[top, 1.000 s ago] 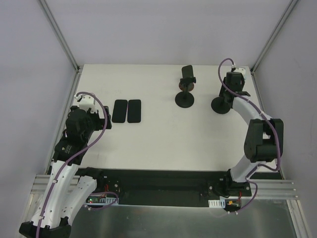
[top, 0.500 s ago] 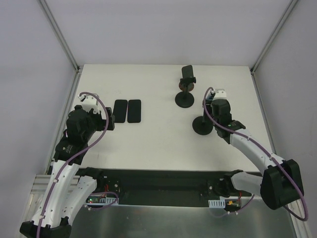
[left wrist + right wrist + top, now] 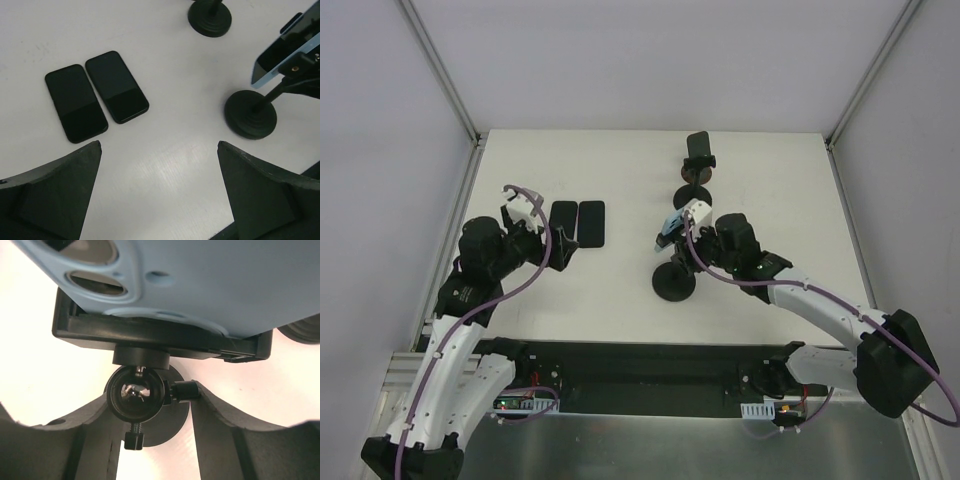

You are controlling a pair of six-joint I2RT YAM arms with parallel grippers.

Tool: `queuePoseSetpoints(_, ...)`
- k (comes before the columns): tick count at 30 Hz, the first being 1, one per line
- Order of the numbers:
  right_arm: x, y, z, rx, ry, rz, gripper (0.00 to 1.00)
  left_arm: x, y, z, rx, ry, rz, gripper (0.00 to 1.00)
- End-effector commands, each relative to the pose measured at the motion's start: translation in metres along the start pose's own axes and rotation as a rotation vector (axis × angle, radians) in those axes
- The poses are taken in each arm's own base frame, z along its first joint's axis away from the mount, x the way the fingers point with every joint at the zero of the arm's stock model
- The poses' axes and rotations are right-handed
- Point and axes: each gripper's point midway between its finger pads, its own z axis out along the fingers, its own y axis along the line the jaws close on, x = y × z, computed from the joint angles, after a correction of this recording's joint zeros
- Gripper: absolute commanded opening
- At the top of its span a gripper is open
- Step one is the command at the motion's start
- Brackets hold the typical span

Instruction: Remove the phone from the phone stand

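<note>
Two pincers share this step: the right pincer (image 3: 150, 395) clenches the phone stand (image 3: 250, 114), so the released left pincer (image 3: 159, 150) should next grasp its blue phone (image 3: 282, 50)

- left claw (image 3: 159, 147): fingers spread wide apart, aimed mostly sideways
- right claw (image 3: 152, 396): fingers pinched onto the phone stand (image 3: 675, 283), one each side of its neck
- right arm (image 3: 820, 305) stretched out low behind its claw

Bright even overhead light, soft shadows, sharp top view, overexposed blurred right-wrist close-up
</note>
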Motion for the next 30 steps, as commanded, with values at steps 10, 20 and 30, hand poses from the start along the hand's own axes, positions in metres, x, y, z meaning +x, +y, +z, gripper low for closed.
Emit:
queuePoseSetpoints(10,-0.057,0.052,-0.019,-0.216,-0.174,-0.058,0.80,-0.014,-0.087,0.031,0.371,0.091,0.023,0.99)
queuePoseSetpoints(20,-0.047,0.032,-0.046,-0.058,-0.210,0.048,0.90,-0.001,-0.146,0.067,0.501,0.188,0.081,0.99)
queuePoseSetpoints(30,-0.011,0.001,-0.048,0.140,-0.180,0.196,0.89,0.033,-0.197,0.087,0.612,0.301,0.111,0.99)
